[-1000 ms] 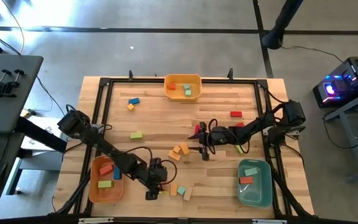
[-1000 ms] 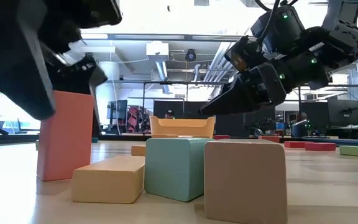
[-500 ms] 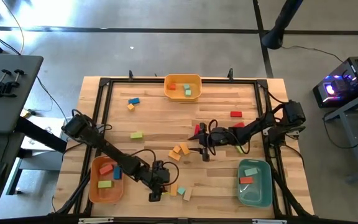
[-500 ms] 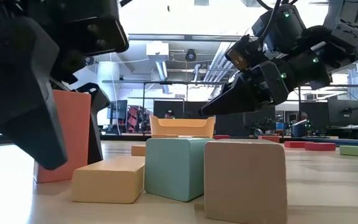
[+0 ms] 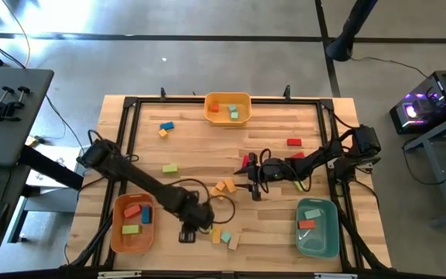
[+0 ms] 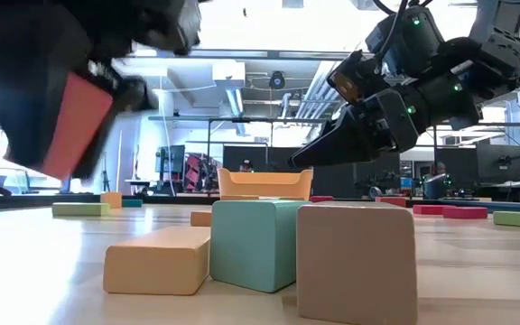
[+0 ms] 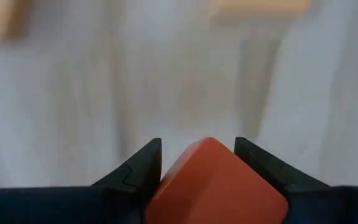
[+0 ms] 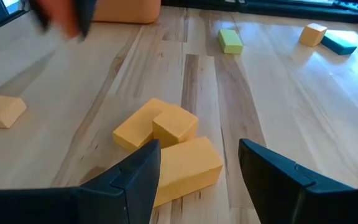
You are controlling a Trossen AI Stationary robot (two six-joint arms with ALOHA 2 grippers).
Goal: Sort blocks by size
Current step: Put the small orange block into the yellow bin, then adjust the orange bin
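Red-orange and solid, a small block [image 7: 215,182] is being clamped between the two dark fingers of the left gripper [image 7: 197,163], and in the low view it [image 6: 78,123] is being carried clear above the wooden table [image 5: 269,124], tilted. Just beside that gripper [image 5: 187,235], a pale orange bar [image 6: 158,260], a teal cube [image 6: 258,242] and a tan cube [image 6: 357,262] are lying together on the boards. An orange plastic bin [image 5: 132,222], holding red, blue and green blocks, is being passed close on the gripper's outer side. Near mid-table, the right gripper [image 8: 199,167] is being held with its jaws apart and nothing between them, just to the right of a cluster of yellow-orange blocks [image 8: 168,146].
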